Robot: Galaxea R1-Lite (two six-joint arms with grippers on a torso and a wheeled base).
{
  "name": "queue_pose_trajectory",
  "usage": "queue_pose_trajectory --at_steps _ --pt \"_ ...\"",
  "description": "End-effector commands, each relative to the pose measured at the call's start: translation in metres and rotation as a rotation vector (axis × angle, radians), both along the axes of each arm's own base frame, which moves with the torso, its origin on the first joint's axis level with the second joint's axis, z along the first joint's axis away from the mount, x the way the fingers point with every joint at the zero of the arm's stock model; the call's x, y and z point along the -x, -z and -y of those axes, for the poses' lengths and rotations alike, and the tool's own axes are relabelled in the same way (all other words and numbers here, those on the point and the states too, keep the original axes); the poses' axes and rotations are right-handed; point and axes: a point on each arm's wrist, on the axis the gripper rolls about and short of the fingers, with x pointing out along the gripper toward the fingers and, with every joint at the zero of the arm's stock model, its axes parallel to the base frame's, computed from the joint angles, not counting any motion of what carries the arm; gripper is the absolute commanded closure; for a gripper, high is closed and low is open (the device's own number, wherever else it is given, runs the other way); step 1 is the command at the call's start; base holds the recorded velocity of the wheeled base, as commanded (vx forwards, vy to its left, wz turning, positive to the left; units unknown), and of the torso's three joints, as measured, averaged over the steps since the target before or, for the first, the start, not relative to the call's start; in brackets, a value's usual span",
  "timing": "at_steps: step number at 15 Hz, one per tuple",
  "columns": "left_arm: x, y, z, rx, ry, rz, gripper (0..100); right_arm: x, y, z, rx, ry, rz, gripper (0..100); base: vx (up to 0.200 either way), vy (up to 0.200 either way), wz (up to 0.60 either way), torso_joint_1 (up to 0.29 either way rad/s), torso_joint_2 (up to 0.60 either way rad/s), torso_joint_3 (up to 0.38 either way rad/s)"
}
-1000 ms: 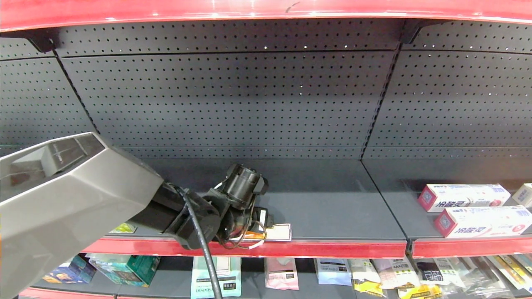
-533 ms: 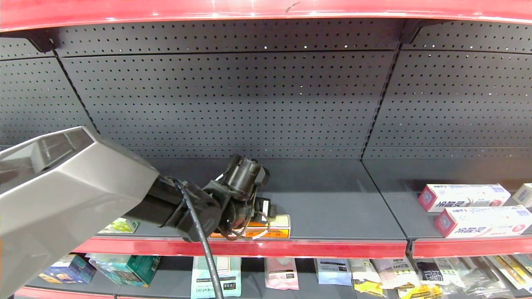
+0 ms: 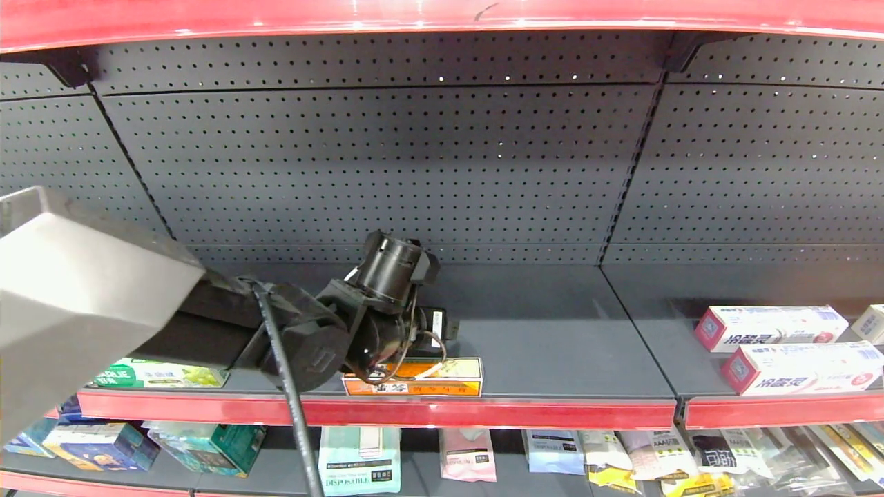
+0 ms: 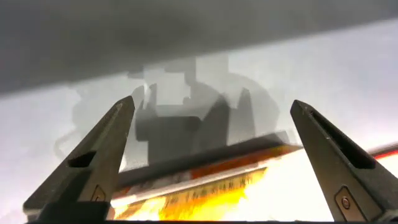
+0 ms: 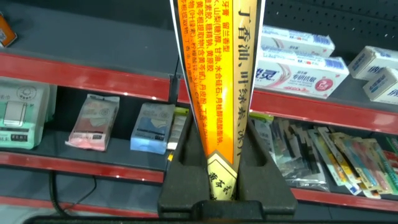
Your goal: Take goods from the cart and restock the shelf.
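Observation:
An orange box [image 3: 421, 378] lies flat at the front edge of the dark shelf [image 3: 552, 345], left of the middle. My left gripper [image 4: 212, 106] hovers just over that box [image 4: 205, 193], open wide, with its fingers [image 4: 99, 162] on either side and clear of it. In the head view the left wrist hides most of the gripper. My right gripper [image 5: 217, 62] is shut on a second orange box [image 5: 217, 106], held upright in front of the shelving.
Two white toothpaste boxes [image 3: 770, 324] [image 3: 801, 368] lie on the right-hand shelf section. A green box [image 3: 159, 376] sits at the left under my arm. The red shelf lip [image 3: 483, 414] runs along the front, with hanging packets [image 3: 469, 452] on the level below.
My left arm has drawn up and to the left. The orange box has settled flat on the shelf, and more of its front face shows from under the wrist.

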Motion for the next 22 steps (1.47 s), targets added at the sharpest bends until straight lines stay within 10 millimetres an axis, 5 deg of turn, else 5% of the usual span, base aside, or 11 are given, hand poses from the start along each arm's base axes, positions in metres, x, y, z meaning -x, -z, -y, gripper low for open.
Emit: queue_pose_trajectory --at_steps 1,8,11,17,22 --pt "0.023 -0.033 -0.019 0.018 -0.002 0.025 0 -0.006 -0.005 0.000 -0.001 0.001 -0.043 100 0.000 0.000 0.00 0.000 0.00 0.000" --pt "0.098 -0.066 -0.088 0.024 -0.035 0.064 0 -0.037 -0.044 0.000 -0.003 -0.004 -0.168 100 0.000 0.000 0.00 0.000 0.00 0.000" --pt "0.169 -0.075 -0.146 -0.014 0.018 0.140 0 -0.043 -0.044 -0.001 -0.007 -0.061 -0.218 100 0.000 0.000 0.00 0.000 0.00 0.000" --pt "0.285 -0.050 -0.239 -0.055 0.100 0.293 0 -0.071 -0.055 -0.001 0.001 -0.073 -0.324 100 0.000 0.000 0.00 0.000 0.00 0.000" --pt "0.314 -0.040 -0.263 -0.044 0.117 0.410 0 -0.079 -0.060 -0.001 0.038 -0.086 -0.338 100 0.000 0.000 0.00 0.000 0.00 0.000"
